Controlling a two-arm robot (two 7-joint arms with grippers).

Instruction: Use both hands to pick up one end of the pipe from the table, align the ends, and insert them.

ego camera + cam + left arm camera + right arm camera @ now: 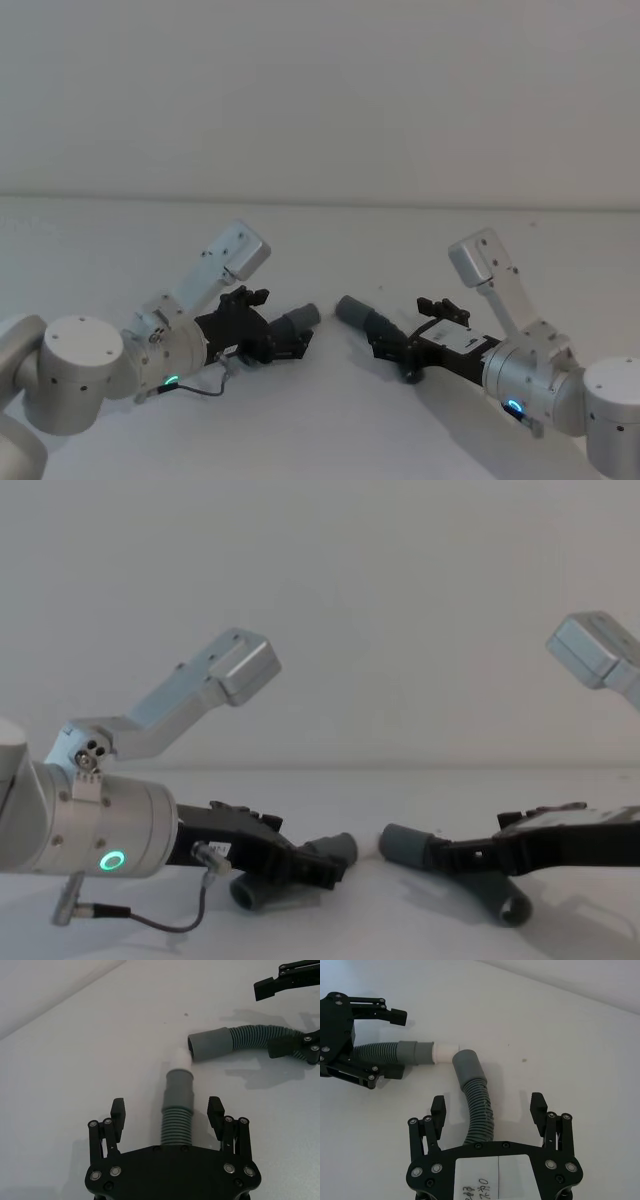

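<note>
Two dark-grey ribbed hose pieces lie on the plain white counter, end facing end. The slimmer piece, with its whitish tip, runs between the jaws of the black left gripper. The thicker piece, with its wider cuff, runs between those of the black right gripper. Both pairs of jaws stand apart, clamped on nothing. The tip sits just beside the cuff's mouth, at an angle. By my judgement, the grasp, the aligning and the insertion are all left to do.
</note>
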